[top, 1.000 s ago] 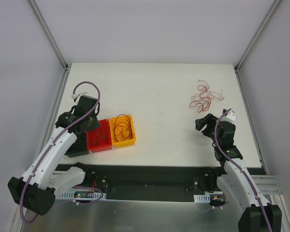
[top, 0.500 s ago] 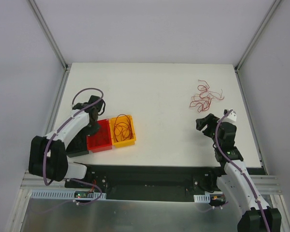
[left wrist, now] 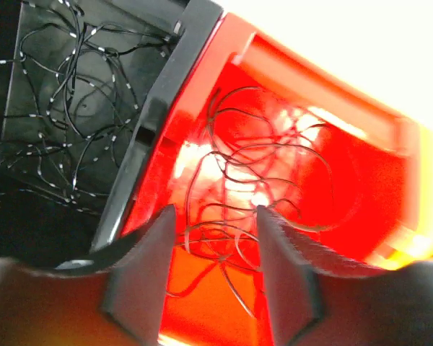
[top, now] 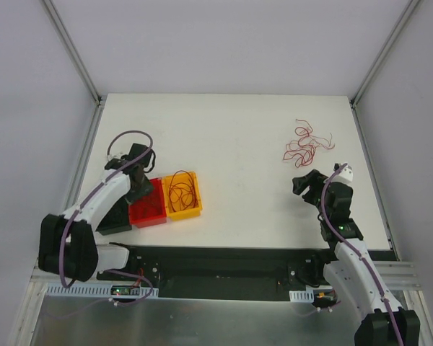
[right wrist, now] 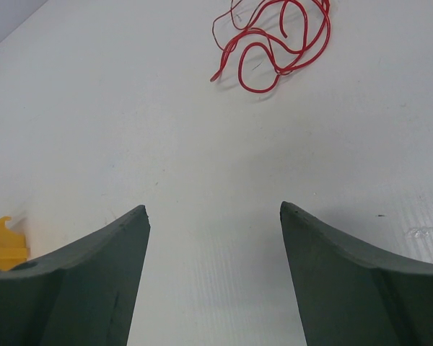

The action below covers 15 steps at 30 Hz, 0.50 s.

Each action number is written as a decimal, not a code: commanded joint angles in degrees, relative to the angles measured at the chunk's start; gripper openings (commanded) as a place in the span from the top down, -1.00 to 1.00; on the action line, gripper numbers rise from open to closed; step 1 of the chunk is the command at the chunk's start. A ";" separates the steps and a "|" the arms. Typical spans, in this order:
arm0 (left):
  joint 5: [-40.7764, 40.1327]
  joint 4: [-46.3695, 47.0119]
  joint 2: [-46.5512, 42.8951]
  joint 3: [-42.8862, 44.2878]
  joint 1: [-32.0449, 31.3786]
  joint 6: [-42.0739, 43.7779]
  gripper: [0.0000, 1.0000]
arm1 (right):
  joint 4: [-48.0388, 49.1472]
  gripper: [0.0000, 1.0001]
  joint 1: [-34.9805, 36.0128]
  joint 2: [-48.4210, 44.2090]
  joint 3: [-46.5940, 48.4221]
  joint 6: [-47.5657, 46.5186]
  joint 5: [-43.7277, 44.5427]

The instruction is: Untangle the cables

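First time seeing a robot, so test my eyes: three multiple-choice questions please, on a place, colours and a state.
1. Where is the loose red tangle? A on the table, beyond the right gripper; B on the floor; C round a wrist.
2. The bins are: A blue, green, white; B black bin, red bin, yellow bin; C all red.
3. The right gripper is: A shut on a cable; B shut, empty; C open, empty.
1 A: it lies on bare white tabletop. 2 B: the three sit side by side. 3 C: its fingers stand wide apart, only table between.
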 commanded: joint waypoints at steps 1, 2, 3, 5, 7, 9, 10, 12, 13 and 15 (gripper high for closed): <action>-0.21 -1.01 -11.69 -0.32 0.07 3.31 -0.29 | 2.02 -0.51 -0.44 1.12 0.12 0.09 -0.38; -0.21 -1.45 -13.72 -0.06 0.07 3.84 -0.48 | 2.28 -0.51 -0.44 1.21 0.12 0.01 -0.38; -0.12 -2.15 -16.00 0.46 0.07 4.28 -0.59 | 2.37 -0.51 -0.44 1.47 0.12 0.01 -0.38; 0.57 -3.29 -19.61 2.13 0.16 5.94 -0.83 | 2.37 -0.51 -0.35 1.65 0.20 -0.26 -0.38; 3.03 -3.21 -22.86 4.15 0.16 9.19 -0.93 | 2.37 -0.51 -0.43 1.48 0.03 -0.43 -0.38; 6.01 -2.51 -25.59 6.34 0.08 12.09 -0.98 | 2.72 -0.51 -0.44 1.47 -0.32 -0.52 -0.21; 8.29 -1.20 -26.65 7.57 0.16 13.93 -0.98 | 2.98 -0.51 -0.44 1.73 -0.50 -0.61 -0.12; 15.40 1.70 -27.36 9.95 0.16 18.85 -0.98 | 3.51 -0.51 -0.35 2.79 -0.50 -0.78 0.06; 18.48 3.11 -27.10 11.35 0.16 19.91 -0.98 | 3.60 -0.50 -0.43 3.58 -0.59 -1.05 0.23; 25.77 6.36 -24.74 14.07 0.08 21.32 -0.98 | 4.13 -0.51 -0.44 5.24 -0.41 -1.05 0.94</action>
